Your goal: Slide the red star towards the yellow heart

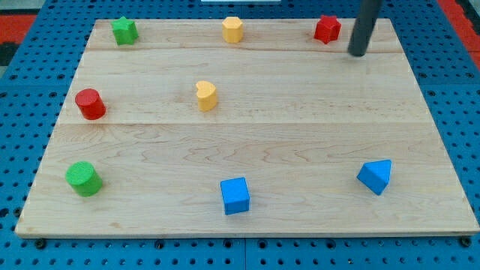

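Near the board's top edge, my tip [358, 52] sits right of red star [327, 29].

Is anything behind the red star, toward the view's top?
Behind the red star only a thin strip of wooden board shows, then blue pegboard. No block there. My tip sits to its right, apart. Its base is visible.

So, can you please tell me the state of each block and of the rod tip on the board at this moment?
red star: top right, untouched.
my tip: right of the red star, apart.
yellow heart: centre left, alone.
yellow block: top centre, shape unclear.
green star: top left.
red cylinder: left edge.
green cylinder: bottom left.
blue cube: bottom centre.
blue triangular block: bottom right.
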### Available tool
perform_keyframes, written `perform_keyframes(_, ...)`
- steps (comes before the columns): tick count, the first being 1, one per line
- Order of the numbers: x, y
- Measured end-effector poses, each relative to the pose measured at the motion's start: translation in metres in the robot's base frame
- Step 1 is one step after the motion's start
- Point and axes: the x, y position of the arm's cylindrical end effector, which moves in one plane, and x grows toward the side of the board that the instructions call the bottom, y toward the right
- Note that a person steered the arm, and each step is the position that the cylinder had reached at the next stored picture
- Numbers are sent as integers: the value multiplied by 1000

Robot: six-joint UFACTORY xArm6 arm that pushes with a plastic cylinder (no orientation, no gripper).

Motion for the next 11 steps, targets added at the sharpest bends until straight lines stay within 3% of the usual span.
perform_keyframes(1, -65, -4)
perform_keyframes(2, -70, -62)
perform_keyframes(3, -41, -136)
perform_keyframes(4, -26, -162)
perform_keyframes(5, -70, -143)
perform_keyframes(6, -36, -97)
perform_keyframes(9, 80, -179)
perform_keyframes(10, 70, -160)
perform_keyframes(11, 4, -107)
